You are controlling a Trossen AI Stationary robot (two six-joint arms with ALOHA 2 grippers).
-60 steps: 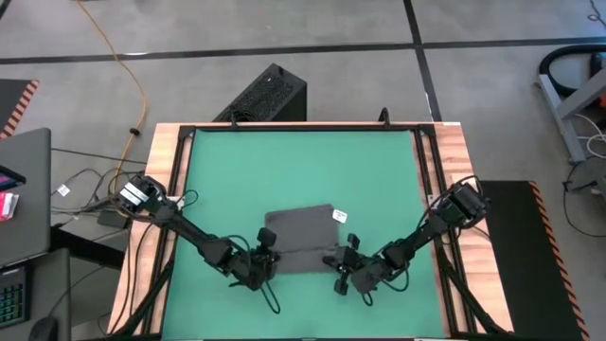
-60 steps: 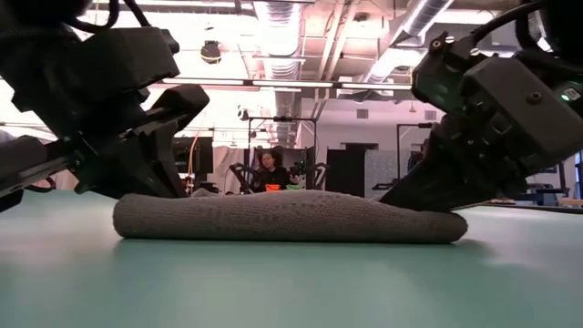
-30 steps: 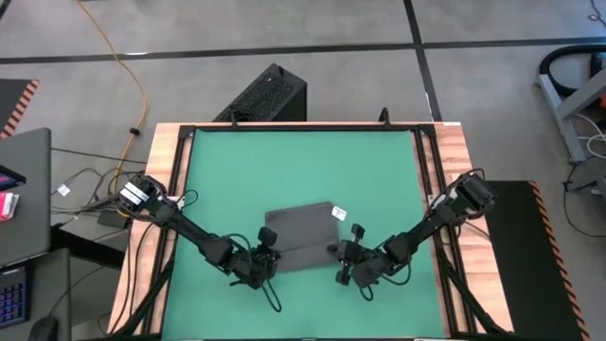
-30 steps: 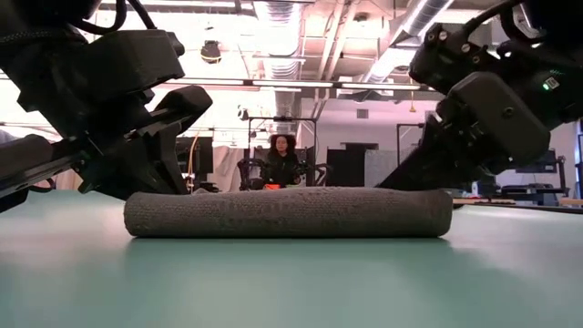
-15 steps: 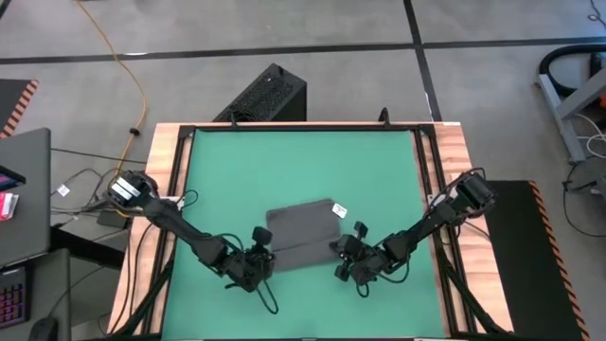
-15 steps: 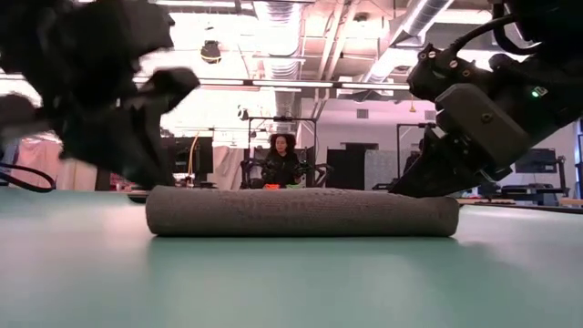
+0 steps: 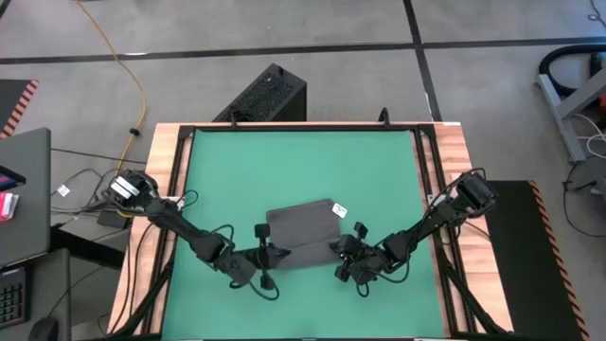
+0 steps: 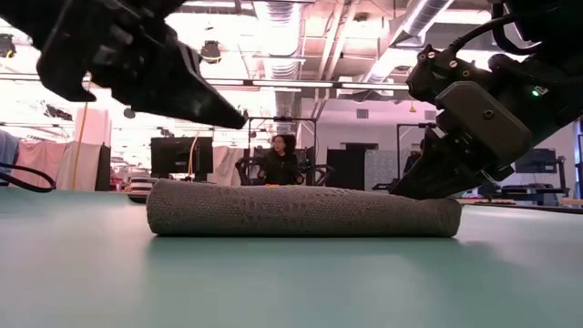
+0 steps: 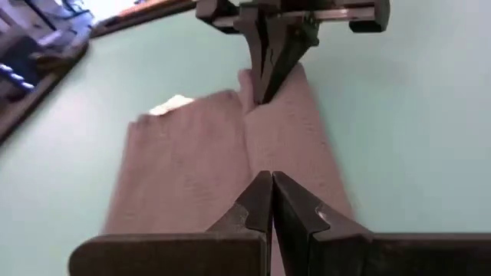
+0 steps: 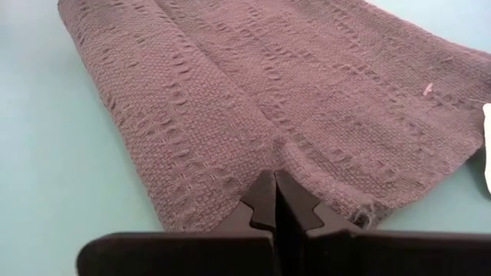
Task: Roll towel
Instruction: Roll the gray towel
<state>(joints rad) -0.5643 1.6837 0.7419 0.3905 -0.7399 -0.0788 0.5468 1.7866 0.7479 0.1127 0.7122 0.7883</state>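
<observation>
The towel (image 7: 304,235) lies a little below the centre of the high view on the green table (image 7: 303,161), its near edge already turned over into a low, even roll that fills the middle of the low view, with the flat remainder stretching toward the top of the high view and a small white tag (image 7: 340,212) at its upper right corner. The left gripper (image 7: 266,257) sits at the lower left of the cloth, and in the low view it hangs at the upper left, raised clear of the roll; its wrist view shows its two fingers pressed together with nothing between them. The right gripper (image 7: 347,258) is at the lower right end of the roll, low against the cloth, fingers likewise closed together at the fold line and apparently pinching a bit of fabric. The weave looks thick, loose and limp, so the towel should be light and floppy, likely to sag or unwind if one end is driven ahead of the other. The best purchase is probably at the two ends of the rolled edge, one gripper per end, pushing the roll evenly over the flat part; the textured knit should grip rather than slide.
</observation>
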